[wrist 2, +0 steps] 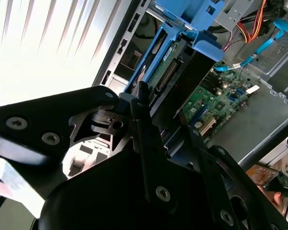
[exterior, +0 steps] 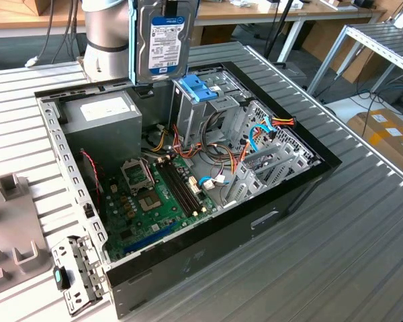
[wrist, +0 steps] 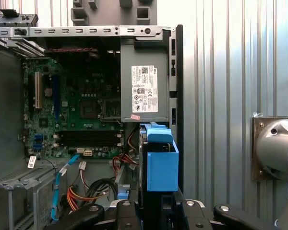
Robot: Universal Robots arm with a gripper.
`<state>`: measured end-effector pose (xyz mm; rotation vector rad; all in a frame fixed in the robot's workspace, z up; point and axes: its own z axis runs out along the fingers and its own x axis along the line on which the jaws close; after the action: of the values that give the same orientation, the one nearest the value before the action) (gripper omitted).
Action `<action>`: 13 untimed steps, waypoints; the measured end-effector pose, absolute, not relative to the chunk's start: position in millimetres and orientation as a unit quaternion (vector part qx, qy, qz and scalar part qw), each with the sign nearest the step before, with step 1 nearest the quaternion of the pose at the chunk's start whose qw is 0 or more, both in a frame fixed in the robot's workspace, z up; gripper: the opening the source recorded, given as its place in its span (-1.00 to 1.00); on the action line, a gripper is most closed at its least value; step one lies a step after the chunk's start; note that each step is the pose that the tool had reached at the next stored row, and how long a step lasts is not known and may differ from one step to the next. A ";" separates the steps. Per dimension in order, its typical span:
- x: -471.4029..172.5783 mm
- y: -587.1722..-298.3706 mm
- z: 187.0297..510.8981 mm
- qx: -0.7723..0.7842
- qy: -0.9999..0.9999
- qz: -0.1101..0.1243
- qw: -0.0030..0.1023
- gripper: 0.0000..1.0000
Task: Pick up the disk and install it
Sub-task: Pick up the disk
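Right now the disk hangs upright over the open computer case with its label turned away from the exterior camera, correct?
Not quite. The disk does hang upright over the open computer case, but its label faces the exterior camera, not away from it. The exterior view shows this.

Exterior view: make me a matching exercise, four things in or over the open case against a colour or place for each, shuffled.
1 disk
2 power supply
3 motherboard
4 latch

A green, flat on the floor of the case
B light blue plastic
C upright in the air, above the case
D grey box with a white sticker

Pairs: 1-C, 2-D, 3-A, 4-B
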<state>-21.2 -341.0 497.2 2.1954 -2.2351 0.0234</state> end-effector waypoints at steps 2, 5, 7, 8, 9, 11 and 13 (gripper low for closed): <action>-16.7 -341.0 497.1 0.701 -0.713 0.007 0.004 -0.30; -10.5 -341.0 497.1 0.701 -0.713 0.007 0.004 -0.30; -5.3 -341.0 497.1 0.701 -0.713 0.007 0.004 -0.30; -3.3 -341.0 497.1 0.701 -0.713 0.007 0.004 -0.30; -0.6 -341.0 497.1 0.701 -0.713 0.007 0.004 -0.30; 3.8 -341.0 497.1 0.701 -0.713 0.007 0.004 -0.30; 7.9 -341.0 497.1 0.701 -0.713 0.007 0.004 -0.30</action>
<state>7.9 -341.0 497.1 2.1953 -2.2350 0.0235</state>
